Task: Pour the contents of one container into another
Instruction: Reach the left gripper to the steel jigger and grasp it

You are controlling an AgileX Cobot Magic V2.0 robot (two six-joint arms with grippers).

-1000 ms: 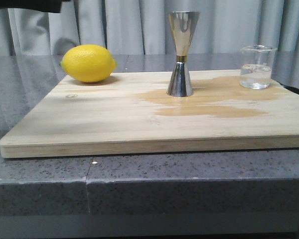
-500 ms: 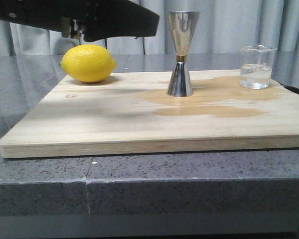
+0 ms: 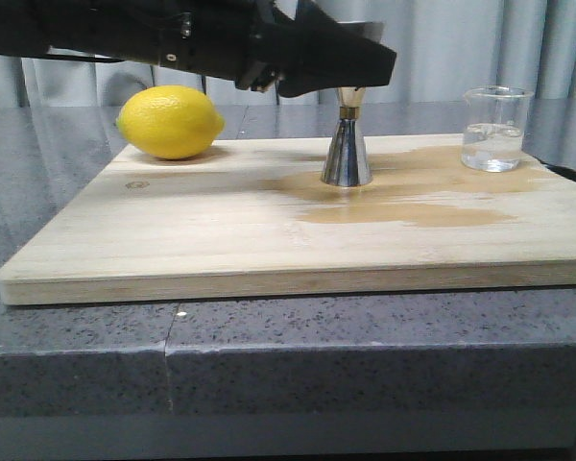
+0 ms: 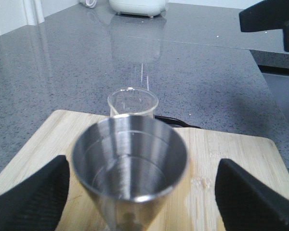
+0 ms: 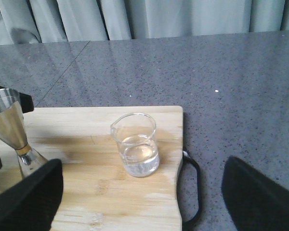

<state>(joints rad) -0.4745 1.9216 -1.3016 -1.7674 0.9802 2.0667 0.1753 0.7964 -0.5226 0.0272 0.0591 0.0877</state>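
Note:
The clear glass beaker [image 3: 496, 130] stands at the board's far right corner with a little clear liquid in it. The steel jigger [image 3: 347, 154] stands upright mid-board, and my left arm hides its upper cup in the front view. My left gripper [image 3: 360, 67] is open around that cup. In the left wrist view the cup [image 4: 130, 159] sits between the fingers [image 4: 33, 197] with a gap on each side, and the beaker [image 4: 133, 102] is behind it. My right gripper [image 5: 142, 166] is open and hangs short of the beaker [image 5: 135, 144], holding nothing.
A yellow lemon [image 3: 170, 122] lies on the far left corner of the wooden cutting board [image 3: 269, 240]. A darker wet stain [image 3: 413, 197] spreads from the jigger toward the beaker. The board's black handle loop [image 5: 192, 187] sticks out past its right edge onto the grey speckled counter [image 3: 77, 336].
My left arm has swept in from the upper left and moved right, until its open fingers reached the jigger's upper cup. The jigger, beaker and lemon have not moved.

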